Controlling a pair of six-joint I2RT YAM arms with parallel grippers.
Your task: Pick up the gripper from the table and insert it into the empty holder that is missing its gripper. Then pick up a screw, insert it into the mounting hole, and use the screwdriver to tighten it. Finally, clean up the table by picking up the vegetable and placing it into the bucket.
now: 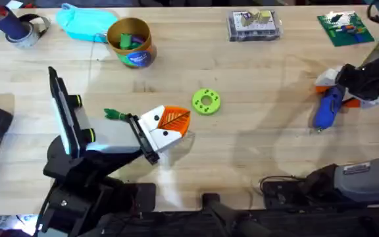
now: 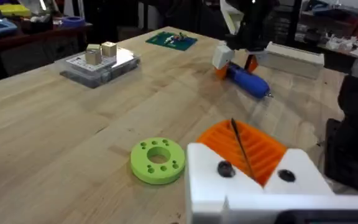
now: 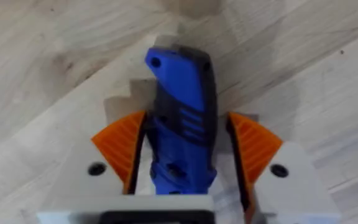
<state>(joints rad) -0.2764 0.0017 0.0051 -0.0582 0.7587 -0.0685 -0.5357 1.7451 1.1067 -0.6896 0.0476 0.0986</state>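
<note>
Overhead: screwdriver [image 1: 328, 109] lies bit toward robot.

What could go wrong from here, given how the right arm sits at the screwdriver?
1. The right gripper is at the rear end of the screwdriver, far from the bit, so the tip may sag or swing when lifted.
2. The green ring disc lies on the way to the holder and could be knocked.
3. The vegetable lies close to the holder, so picking it risks a bump.
</note>
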